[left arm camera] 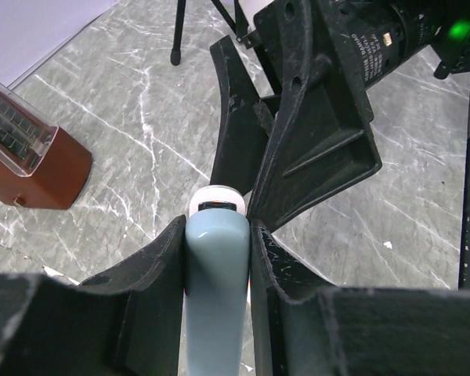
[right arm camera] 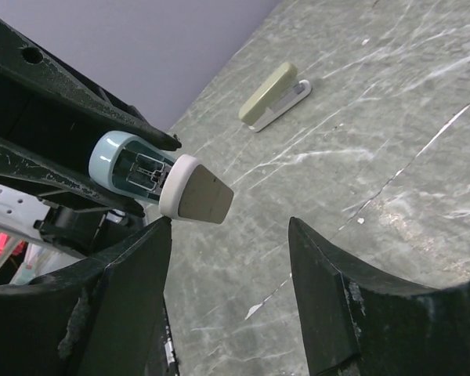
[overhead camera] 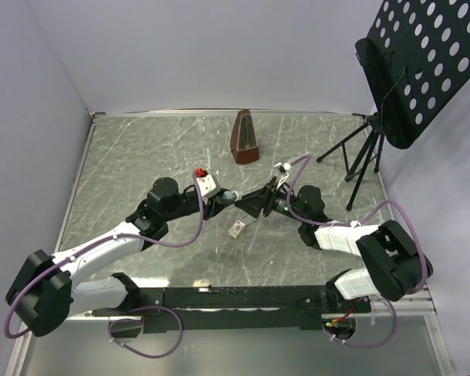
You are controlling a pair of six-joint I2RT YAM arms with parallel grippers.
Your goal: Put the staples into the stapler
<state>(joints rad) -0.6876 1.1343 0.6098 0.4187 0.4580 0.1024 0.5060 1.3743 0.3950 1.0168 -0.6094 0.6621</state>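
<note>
My left gripper [overhead camera: 222,196] is shut on a pale blue stapler [left arm camera: 215,274] with a white base and holds it above the table, its front end pointing at my right gripper. In the right wrist view the stapler [right arm camera: 133,168] hangs at upper left, with its inner metal channel showing. My right gripper [right arm camera: 229,223] is open and empty, its left fingertip just under the stapler's white end; its fingers [left arm camera: 321,141] fill the left wrist view. The tiny cream staple box [overhead camera: 237,229] lies on the table below both grippers. A grey staple strip lies beside it.
A second, olive-green stapler [right arm camera: 274,95] lies on the marble table further off. A brown metronome [overhead camera: 245,139] stands at the back middle. A black music stand [overhead camera: 411,63] on a tripod [overhead camera: 359,157] stands at the back right.
</note>
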